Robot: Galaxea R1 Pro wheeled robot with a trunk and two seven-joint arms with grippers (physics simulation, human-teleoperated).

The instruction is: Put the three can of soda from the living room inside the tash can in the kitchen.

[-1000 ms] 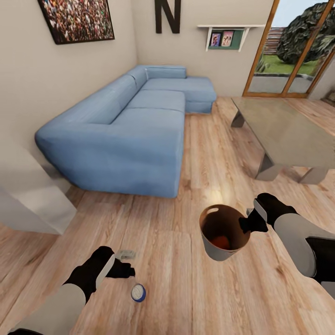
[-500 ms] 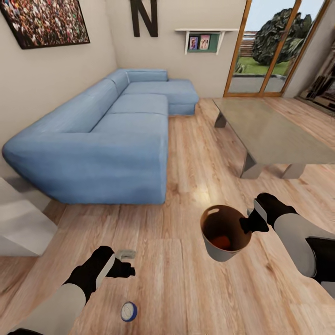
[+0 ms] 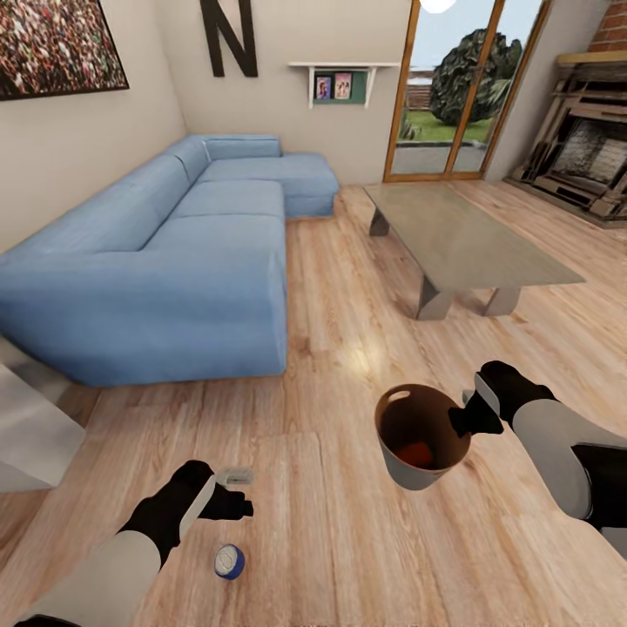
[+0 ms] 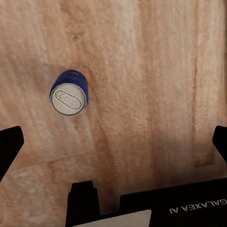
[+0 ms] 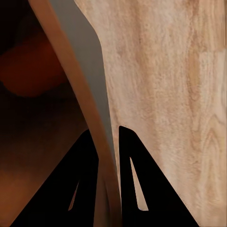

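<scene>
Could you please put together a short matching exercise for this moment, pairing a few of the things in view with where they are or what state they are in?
Things:
1. blue soda can
2. trash can
3. orange soda can
4. left gripper

States:
A. lying inside the bin
B. open and empty above the floor
C. standing upright on the wooden floor
D. held by its rim, off the floor, by the right gripper

Pairs: 1-C, 2-D, 3-A, 4-B
</scene>
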